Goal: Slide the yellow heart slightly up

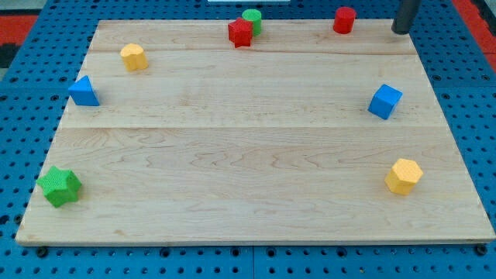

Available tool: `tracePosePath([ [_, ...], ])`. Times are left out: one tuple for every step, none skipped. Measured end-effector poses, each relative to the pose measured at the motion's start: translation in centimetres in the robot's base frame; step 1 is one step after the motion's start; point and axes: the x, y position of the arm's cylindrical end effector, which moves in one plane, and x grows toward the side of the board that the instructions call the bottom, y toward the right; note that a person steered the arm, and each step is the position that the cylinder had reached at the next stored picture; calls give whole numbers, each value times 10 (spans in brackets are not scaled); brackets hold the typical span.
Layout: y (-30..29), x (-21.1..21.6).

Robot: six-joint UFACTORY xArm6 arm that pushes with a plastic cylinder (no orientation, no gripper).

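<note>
The yellow heart (133,56) lies near the top left of the wooden board (248,155). My tip (400,32) rests at the board's top right corner, far to the right of the yellow heart and touching no block. The nearest block to the tip is the red cylinder (344,19), a little to its left.
A blue triangle (84,91) lies below and left of the heart. A red star (241,32) touches a green cylinder (252,18) at top centre. A blue cube (384,101) and a yellow hexagon (404,176) sit at the right. A green star (60,186) is at bottom left.
</note>
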Motion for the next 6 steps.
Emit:
tracePosePath([
  [-21, 54],
  [-89, 87],
  [-204, 98],
  [-317, 100],
  [-380, 109],
  [-440, 108],
])
